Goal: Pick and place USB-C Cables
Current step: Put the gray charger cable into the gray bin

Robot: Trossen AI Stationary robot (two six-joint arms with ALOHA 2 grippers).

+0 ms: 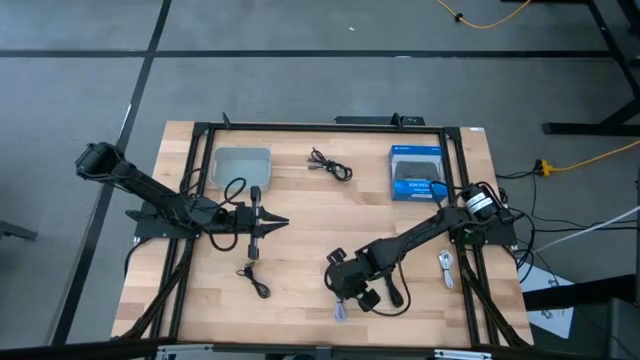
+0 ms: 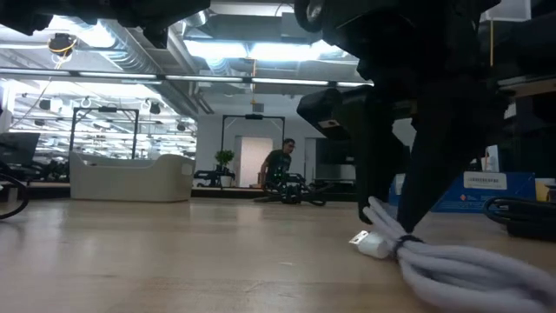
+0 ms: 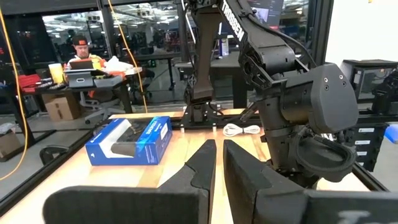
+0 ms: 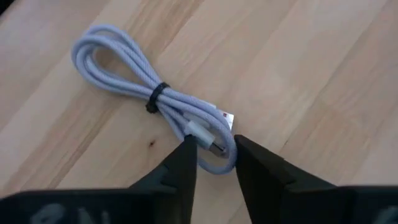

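A grey floor (image 1: 300, 90) crossed by dark lines surrounds the wooden surface (image 1: 300, 240). Ceiling light strips (image 2: 261, 52) glow over a hall. A person (image 2: 280, 165) stands far off, another sits at a desk (image 3: 93, 78).

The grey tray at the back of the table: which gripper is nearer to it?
Left. The left gripper sits just in front of the grey tray; the right gripper is down at a white cable near the front edge.

Right claw (image 4: 211, 155) lowered, fingers narrowly parted.
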